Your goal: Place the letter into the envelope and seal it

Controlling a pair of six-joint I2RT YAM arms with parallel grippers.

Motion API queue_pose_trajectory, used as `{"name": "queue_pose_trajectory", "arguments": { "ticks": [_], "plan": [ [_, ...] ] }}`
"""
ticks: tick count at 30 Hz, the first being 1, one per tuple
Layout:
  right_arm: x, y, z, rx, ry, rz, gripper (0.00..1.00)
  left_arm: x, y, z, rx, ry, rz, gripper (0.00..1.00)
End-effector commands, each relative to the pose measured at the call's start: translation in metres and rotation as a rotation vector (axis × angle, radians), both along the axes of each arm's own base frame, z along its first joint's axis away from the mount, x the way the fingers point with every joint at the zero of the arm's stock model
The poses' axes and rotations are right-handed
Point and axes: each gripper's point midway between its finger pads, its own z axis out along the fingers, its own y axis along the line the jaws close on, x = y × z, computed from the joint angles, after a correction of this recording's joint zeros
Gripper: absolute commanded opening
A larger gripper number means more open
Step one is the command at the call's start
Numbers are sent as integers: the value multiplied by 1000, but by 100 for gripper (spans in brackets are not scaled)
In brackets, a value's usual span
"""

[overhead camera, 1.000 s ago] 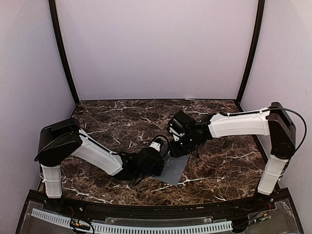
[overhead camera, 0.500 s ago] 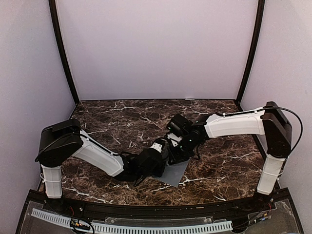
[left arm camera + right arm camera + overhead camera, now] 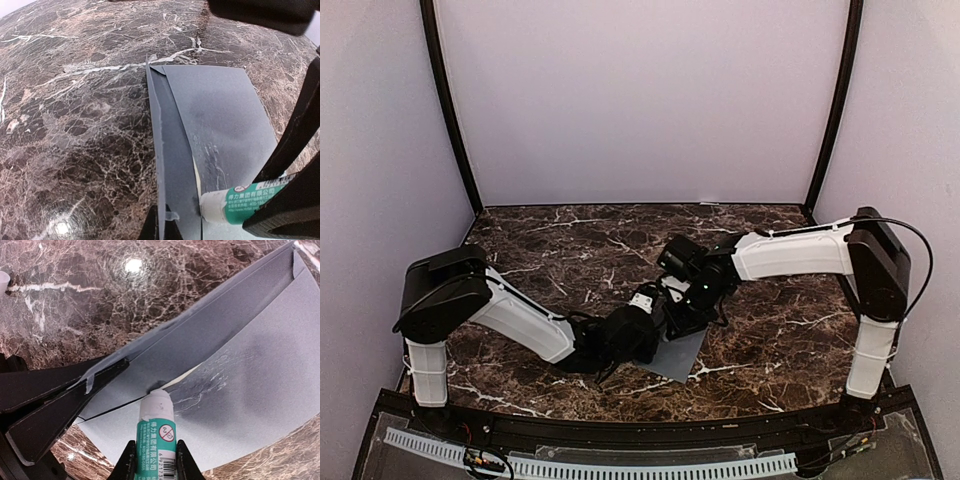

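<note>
The dark blue-grey envelope (image 3: 684, 352) lies flat between the two arms. My left gripper (image 3: 162, 229) is shut on the edge of its flap (image 3: 172, 150) and holds the flap raised. Only a thin pale sliver of the letter (image 3: 189, 373) shows inside the envelope's mouth; it also shows in the left wrist view (image 3: 196, 172). My right gripper (image 3: 155, 462) is shut on a white-and-green glue stick (image 3: 156, 432). The stick's white tip touches the inside of the flap (image 3: 200, 335) at the crease. The envelope body (image 3: 220, 115) carries shiny glue streaks. Both grippers meet over the envelope's left end (image 3: 670, 318).
The dark marble tabletop (image 3: 570, 250) surrounds the envelope. A small white object (image 3: 2, 282), cut off by the frame edge, lies at the far left of the right wrist view. Lilac walls with black posts (image 3: 450, 110) close in the back and sides.
My right arm has moved left and nearer, bringing the glue stick down to the envelope's flap. My left arm has stayed almost still, holding the flap.
</note>
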Motion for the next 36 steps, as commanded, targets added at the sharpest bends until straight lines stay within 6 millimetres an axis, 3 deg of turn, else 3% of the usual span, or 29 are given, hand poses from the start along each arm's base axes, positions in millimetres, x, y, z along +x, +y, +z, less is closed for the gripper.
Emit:
{"name": "queue_pose_trajectory", "arguments": {
  "ticks": [1, 14, 19, 23, 30, 36],
  "plan": [
    [15, -35, -22, -164, -13, -40, 0, -5, 1, -5, 67, -16, -16, 0],
    [47, -56, -42, -274, -42, -63, 0, -5, 0, -3, 79, -31, -13, 0],
    [64, -64, -40, -333, -85, -85, 0, -5, 1, -3, 83, -32, -8, 0],
    [74, -56, -20, -304, -125, -89, 0, -4, 3, -4, 90, -32, 5, 0],
    [96, -40, 43, -199, -244, -127, 0, -3, 4, -6, 94, -27, 18, 0],
    [75, -30, 58, -96, -184, -119, 0, -3, 3, -5, 93, -27, 18, 0]
  ]
}}
